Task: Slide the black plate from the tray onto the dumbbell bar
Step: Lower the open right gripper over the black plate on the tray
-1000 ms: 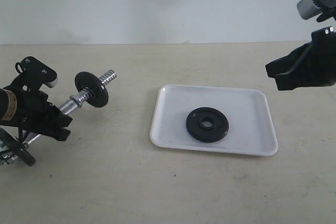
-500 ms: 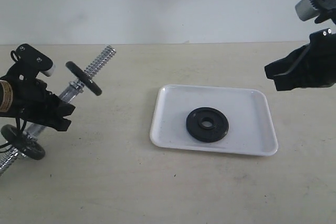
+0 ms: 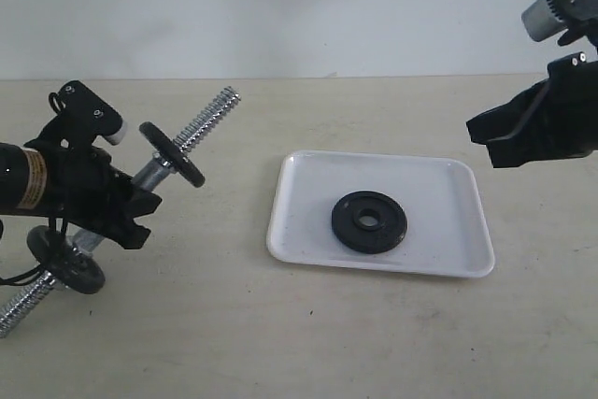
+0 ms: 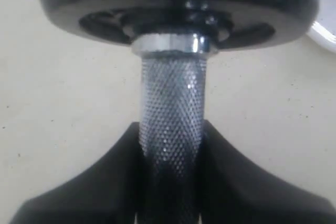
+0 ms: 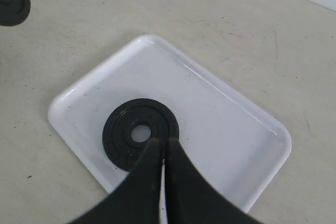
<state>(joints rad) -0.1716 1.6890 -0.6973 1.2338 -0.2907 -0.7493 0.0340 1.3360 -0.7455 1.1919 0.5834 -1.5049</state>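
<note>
Exterior view, left side: left gripper (image 3: 129, 210) is clamped on the dumbbell bar (image 3: 152, 175), gripping the middle section. The left wrist view confirms it: both fingers (image 4: 105, 182) are pressed against the knurled chrome shaft, with the gripper (image 4: 170, 150) closed around it.

The bar is held tilted. One threaded end points up and away; the other hangs low at the far left. I cannot tell whether that low end touches the table (image 3: 280, 334).

Two mounted discs on the bar: upper disc (image 3: 172, 154) sits just beyond the gripper, backed by a chrome collar (image 4: 173, 43); lower disc (image 3: 65, 259) sits on the near side of the gripper.

Centre: the white tray (image 3: 439, 193) lies flat on the table, well apart from the bar. The black plate (image 3: 369, 221) lies flat inside it, roughly central, hole facing up, clear of the rim.

Right: right gripper (image 3: 486, 142) hangs above the table, beyond the tray's right end, well apart from the plate. In the right wrist view the fingers (image 5: 184, 182) meet at their tips with only a thin slit between them. I log it as closed and empty.
</note>
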